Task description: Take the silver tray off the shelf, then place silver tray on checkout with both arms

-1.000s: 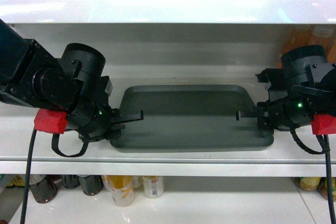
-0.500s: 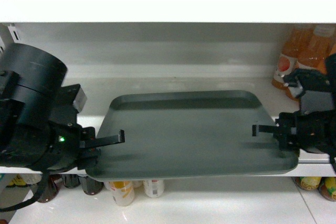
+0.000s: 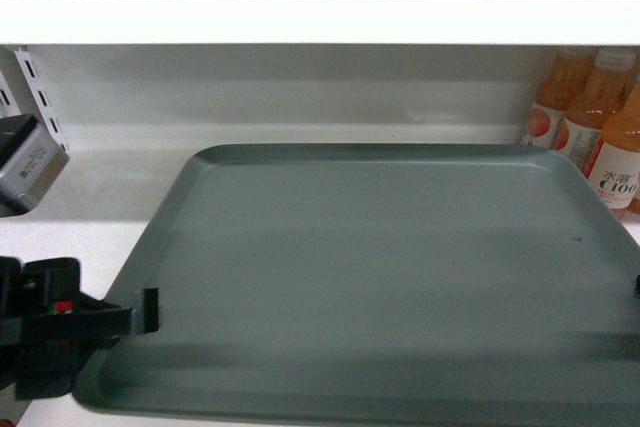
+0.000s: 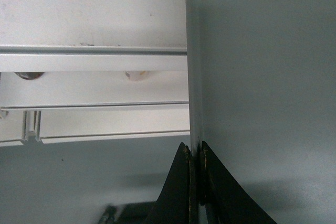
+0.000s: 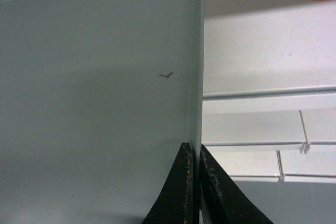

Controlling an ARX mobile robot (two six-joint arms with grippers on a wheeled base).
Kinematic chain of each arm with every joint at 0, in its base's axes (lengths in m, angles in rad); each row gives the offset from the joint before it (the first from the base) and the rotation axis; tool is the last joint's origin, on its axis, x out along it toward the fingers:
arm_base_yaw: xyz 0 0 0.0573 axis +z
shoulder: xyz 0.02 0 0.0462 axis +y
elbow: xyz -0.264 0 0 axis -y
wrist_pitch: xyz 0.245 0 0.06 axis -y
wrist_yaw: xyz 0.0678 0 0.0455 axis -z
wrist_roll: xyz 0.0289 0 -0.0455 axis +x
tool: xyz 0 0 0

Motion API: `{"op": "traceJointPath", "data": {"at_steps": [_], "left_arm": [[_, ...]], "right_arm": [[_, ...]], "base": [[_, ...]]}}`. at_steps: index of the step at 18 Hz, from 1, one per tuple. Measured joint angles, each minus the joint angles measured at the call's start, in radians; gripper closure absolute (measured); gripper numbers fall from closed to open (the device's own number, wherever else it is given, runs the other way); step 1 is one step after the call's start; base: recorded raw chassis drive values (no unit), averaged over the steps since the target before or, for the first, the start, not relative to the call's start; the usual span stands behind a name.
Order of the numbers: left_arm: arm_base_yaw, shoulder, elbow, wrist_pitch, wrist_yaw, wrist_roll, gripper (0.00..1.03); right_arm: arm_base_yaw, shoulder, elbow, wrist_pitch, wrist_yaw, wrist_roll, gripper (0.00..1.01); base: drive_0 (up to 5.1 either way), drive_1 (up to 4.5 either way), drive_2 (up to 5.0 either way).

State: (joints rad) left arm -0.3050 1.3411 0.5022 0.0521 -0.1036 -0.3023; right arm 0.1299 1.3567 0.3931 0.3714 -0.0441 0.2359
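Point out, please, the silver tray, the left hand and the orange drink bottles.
silver tray (image 3: 380, 277), head view, bare middle of its flat floor.
left hand (image 4: 195, 153), left wrist view, fingertips shut on the tray's rim.
orange drink bottles (image 3: 612, 152), head view, body of the labelled front bottle.

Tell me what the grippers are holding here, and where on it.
Both hold the silver tray: left gripper pinches its left rim, right gripper its right rim.

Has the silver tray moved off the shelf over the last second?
Yes. The silver tray has come forward toward the camera, its front edge now past the shelf lip it earlier rested behind.
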Motion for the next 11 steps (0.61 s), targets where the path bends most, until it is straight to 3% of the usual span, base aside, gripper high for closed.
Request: {"op": "traceJointPath", "data": {"at_steps": [3, 10, 11], "left_arm": [[-0.005, -0.079, -0.013, 0.024, -0.04, 0.023, 1.01], [-0.005, -0.065, -0.014, 0.019, -0.042, 0.027, 1.01], [-0.005, -0.064, -0.014, 0.019, -0.042, 0.027, 1.01]], "right_arm": [[0.0, -0.03, 0.0, 0.015, -0.012, 0.006, 0.98], [0.0, -0.03, 0.0, 0.009, -0.016, 0.008, 0.98], [0.0, -0.028, 0.0, 0.01, -0.016, 0.008, 0.98]], "base": [[0.0, 0.0, 0.0], [0.0, 0.0, 0.0], [-0.1, -4.41, 4.3]]}}
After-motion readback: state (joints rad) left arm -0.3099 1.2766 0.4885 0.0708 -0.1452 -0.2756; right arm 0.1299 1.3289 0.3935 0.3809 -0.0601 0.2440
